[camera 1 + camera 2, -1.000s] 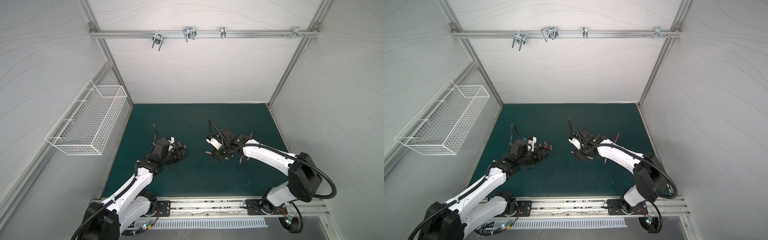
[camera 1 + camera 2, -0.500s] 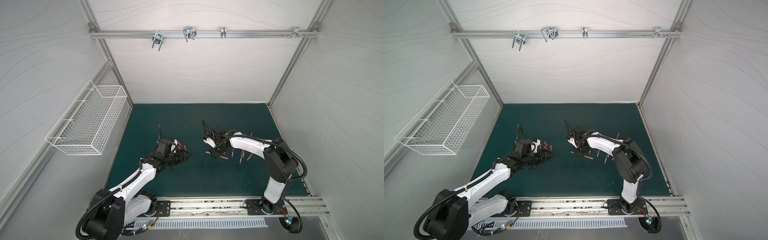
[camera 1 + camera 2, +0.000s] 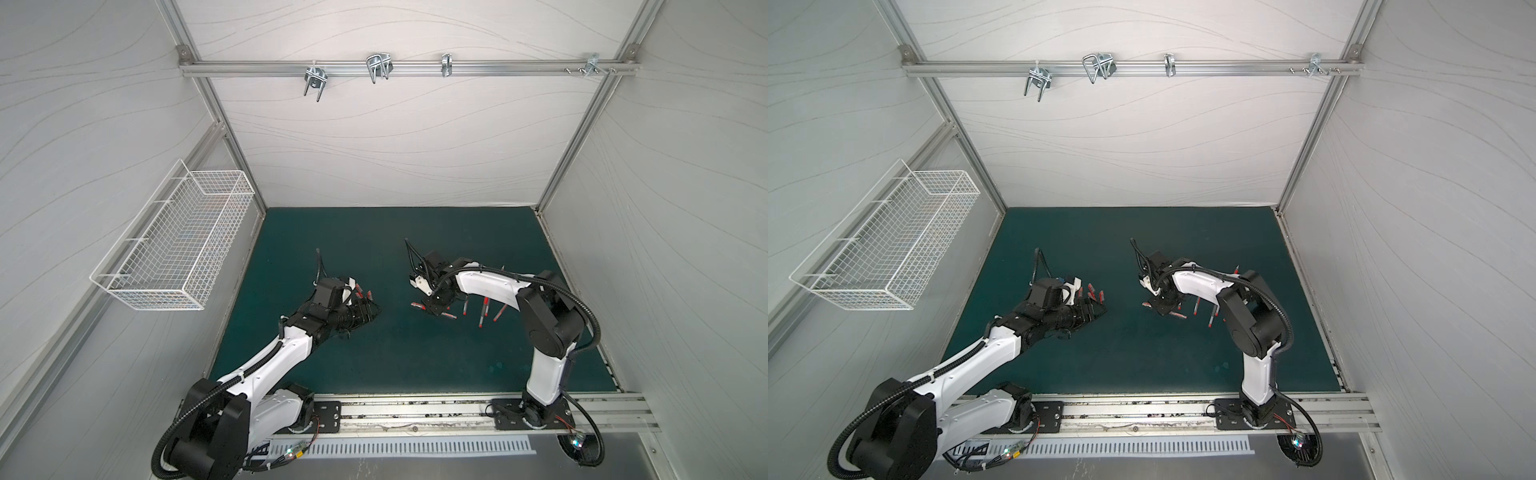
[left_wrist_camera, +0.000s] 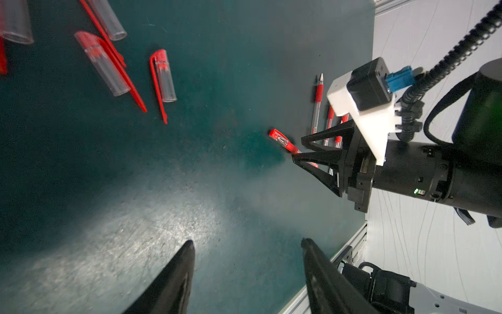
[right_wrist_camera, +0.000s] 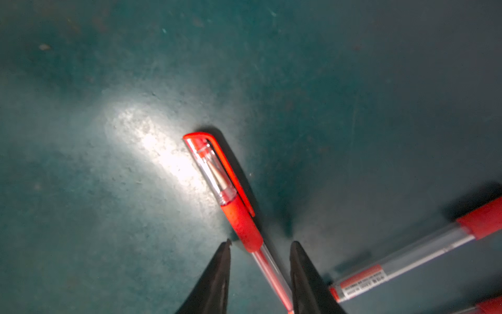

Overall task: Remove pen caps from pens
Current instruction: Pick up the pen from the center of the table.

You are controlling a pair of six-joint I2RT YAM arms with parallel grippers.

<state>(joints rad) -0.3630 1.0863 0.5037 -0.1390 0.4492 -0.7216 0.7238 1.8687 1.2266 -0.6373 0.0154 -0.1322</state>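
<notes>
A capped pen point(image 5: 240, 220) lies on the green mat, its clear cap with a red clip point(image 5: 214, 165) still on. My right gripper point(image 5: 260, 244) is open and low over it, one finger on each side of the barrel, with a gap on both sides. In both top views it point(image 3: 432, 309) sits left of a row of uncapped pens point(image 3: 482, 309). My left gripper point(image 4: 247, 242) is open with nothing between its fingers, and points across the mat at the right one. Several loose pen caps point(image 4: 163, 76) lie beside it, which a top view shows too point(image 3: 1094, 293).
The green mat point(image 3: 374, 249) is walled on three sides by white panels. A white wire basket point(image 3: 178, 249) hangs on the left wall. A metal rail point(image 3: 415, 411) carrying both arm bases runs along the front edge. More uncapped pens point(image 5: 407, 252) lie close by the right fingers.
The right arm folded its elbow in towards the mat. Its gripper came down over the capped pen and its jaws narrowed. The left gripper barely moved.
</notes>
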